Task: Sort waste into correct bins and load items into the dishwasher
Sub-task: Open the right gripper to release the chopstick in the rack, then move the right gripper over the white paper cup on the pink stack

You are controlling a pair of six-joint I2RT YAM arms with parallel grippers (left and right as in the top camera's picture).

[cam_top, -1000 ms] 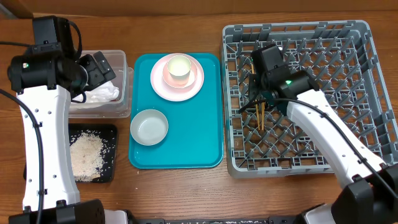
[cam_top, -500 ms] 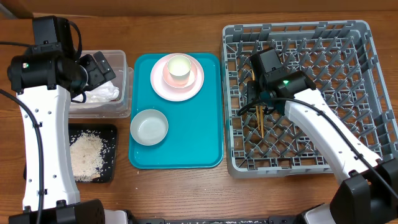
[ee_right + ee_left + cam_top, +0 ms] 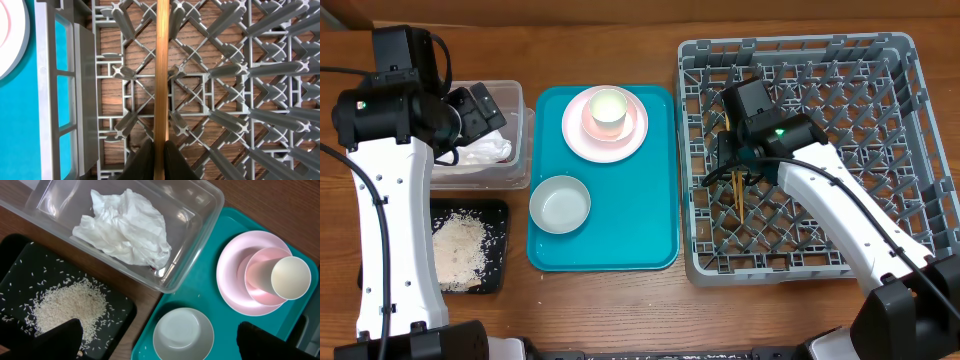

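Observation:
My right gripper [image 3: 160, 155] is shut on the wooden chopsticks [image 3: 161, 75], holding them over the left part of the grey dish rack [image 3: 880, 60]; in the overhead view the gripper [image 3: 735, 165] has the chopsticks [image 3: 738, 192] poking out below it. My left gripper [image 3: 160, 340] is open and empty, high above the tub and the tray. The crumpled napkin [image 3: 125, 227] lies in the clear tub [image 3: 210, 200]. Rice [image 3: 67, 305] lies in the black tray [image 3: 20, 250]. The pink plate [image 3: 575, 135] carries the cream cup [image 3: 608, 110]. The whitish bowl [image 3: 560, 203] stands near it.
The plate, cup and bowl stand on a teal serving tray [image 3: 620, 230] between the tub and the rack. The rack's upright pegs [image 3: 230, 120] surround the chopsticks. A speck of red [image 3: 152, 268] shows at the napkin's lower edge. Bare wood table [image 3: 610, 310] lies in front.
My right gripper has moved slightly down over the rack with the chopsticks in it. The left arm has not moved.

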